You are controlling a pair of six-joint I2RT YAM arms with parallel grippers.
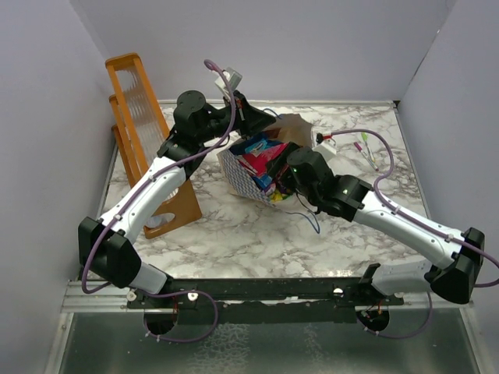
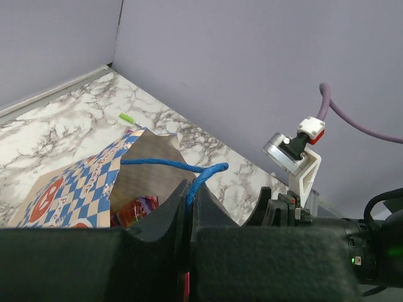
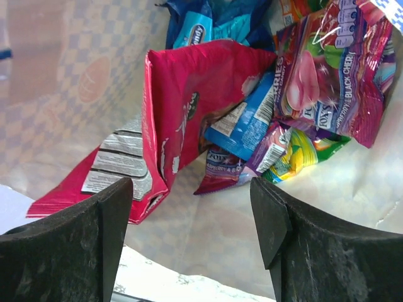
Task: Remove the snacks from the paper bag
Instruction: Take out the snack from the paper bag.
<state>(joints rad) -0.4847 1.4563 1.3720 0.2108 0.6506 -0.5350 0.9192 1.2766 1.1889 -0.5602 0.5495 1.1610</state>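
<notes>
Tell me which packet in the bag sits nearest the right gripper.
The big pink-red pouch: its lower corner almost reaches a finger of the open right gripper, while the blue packet and purple packet lie deeper in.

Paper bag [image 1: 245, 178]: rack [image 1: 144, 117] + L arm [image 1: 156, 191] block 9–11 o'clock, R arm [image 1: 390, 214] at 4; marble [image 1: 234, 241] open at 6–7.

The pink-purple packet [image 3: 334, 69] carries "& BLACK CHER" along its side, the rest cut off, and "OX'S" lower down. The blue packet [image 3: 249, 126] beside it shows "RIES". The white panel on the red pouch [image 3: 182, 107] bears print too fine to read.
</notes>
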